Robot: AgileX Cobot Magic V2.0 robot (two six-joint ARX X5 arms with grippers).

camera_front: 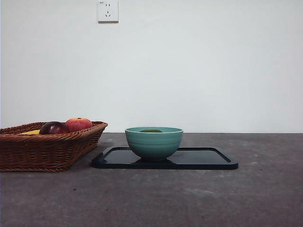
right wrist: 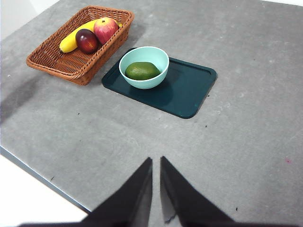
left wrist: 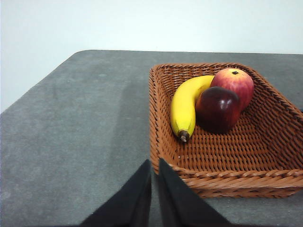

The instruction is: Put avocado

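Right claw [right wrist: 156, 163] pinched nearly shut over bare desk [right wrist: 246, 142], well back from the bowl [right wrist: 158, 56]; left claw [left wrist: 155, 165] narrow too. The avocado [right wrist: 142, 71] sits in that bowl. Little risk now beyond nudging the bowl.

Looks like a plain test bench: bare grey table [camera_front: 199, 198], blank white wall [camera_front: 213, 66], single wall socket [camera_front: 108, 11].

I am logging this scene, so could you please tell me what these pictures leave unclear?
- Front view: the bowl rim hides nearly all of the avocado.
- Front view: the basket wall hides most of the banana.
- Left wrist view: the picture's edge crops the basket.
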